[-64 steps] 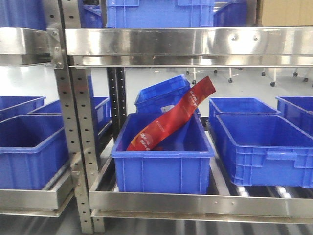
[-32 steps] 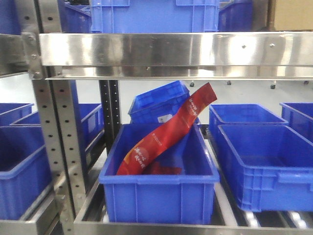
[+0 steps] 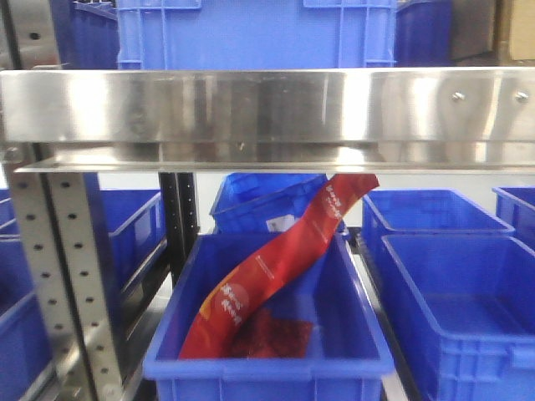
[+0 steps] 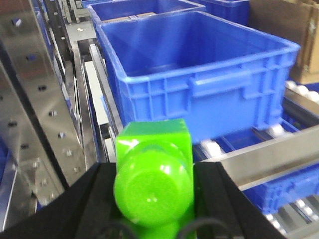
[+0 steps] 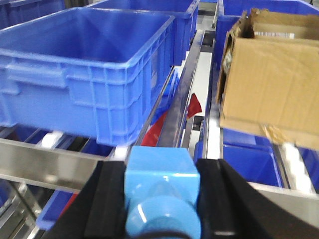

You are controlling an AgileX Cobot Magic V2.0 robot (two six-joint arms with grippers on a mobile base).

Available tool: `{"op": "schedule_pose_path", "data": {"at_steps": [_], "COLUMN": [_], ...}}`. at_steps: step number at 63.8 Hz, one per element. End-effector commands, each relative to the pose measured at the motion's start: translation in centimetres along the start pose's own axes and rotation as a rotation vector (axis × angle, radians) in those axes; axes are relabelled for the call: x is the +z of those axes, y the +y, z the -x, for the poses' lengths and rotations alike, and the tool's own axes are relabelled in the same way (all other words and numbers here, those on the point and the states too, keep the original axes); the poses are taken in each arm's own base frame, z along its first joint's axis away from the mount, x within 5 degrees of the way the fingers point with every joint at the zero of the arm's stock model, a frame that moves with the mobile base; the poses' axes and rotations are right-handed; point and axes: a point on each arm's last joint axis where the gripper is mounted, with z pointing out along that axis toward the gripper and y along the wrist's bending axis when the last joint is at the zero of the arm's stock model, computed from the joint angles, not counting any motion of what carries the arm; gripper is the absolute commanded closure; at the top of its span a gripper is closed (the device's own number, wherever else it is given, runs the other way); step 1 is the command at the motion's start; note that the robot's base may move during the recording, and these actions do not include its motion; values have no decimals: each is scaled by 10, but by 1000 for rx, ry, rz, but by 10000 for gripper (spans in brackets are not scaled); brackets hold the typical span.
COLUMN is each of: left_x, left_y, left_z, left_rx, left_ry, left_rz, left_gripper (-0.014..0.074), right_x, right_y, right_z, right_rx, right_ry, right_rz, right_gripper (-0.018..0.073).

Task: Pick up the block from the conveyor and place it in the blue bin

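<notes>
A steel beam (image 3: 267, 117) spans the upper half of the front view, with top bins (image 3: 251, 33) standing on it. Below it, at bottom centre, the centre bin (image 3: 267, 366) holds a red packet (image 3: 267, 271) that leans from the lower left of the bin up over its far rim toward the upper right. A perforated upright (image 3: 67, 276) stands at lower left, and side bins (image 3: 460, 292) fill the right. In the left wrist view, the left gripper (image 4: 153, 199) is clamped on a green block (image 4: 154, 149) at bottom centre. Beyond it a blue bin (image 4: 209, 94) rests on white rollers (image 4: 276, 130), with cardboard (image 4: 284, 30) at upper right. In the right wrist view, the right gripper (image 5: 162, 199) pinches a light-blue block (image 5: 160, 167) at bottom centre. A large bin (image 5: 84, 94) fills the upper left and a cardboard box (image 5: 269, 84) the upper right.
</notes>
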Motion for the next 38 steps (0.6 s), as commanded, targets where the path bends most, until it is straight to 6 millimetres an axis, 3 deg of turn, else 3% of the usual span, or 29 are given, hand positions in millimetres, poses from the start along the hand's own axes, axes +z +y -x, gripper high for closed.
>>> {"op": "schedule_pose_path", "data": {"at_steps": [1,38], "left_x": [-1,-1], "left_y": [-1,-1], "left_z": [3,3], "left_rx": [-7,-7], "left_ry": [-25,-25], "left_rz": [-7,-7], "left_gripper": [707,707], "right_x": [-3,-3], "right_y": [0,0], "right_z": [3,3], "right_rx": [-6,-6], "right_ry": [-26,-26], "right_rz": [-4,-4], "right_gripper": [711,711]}}
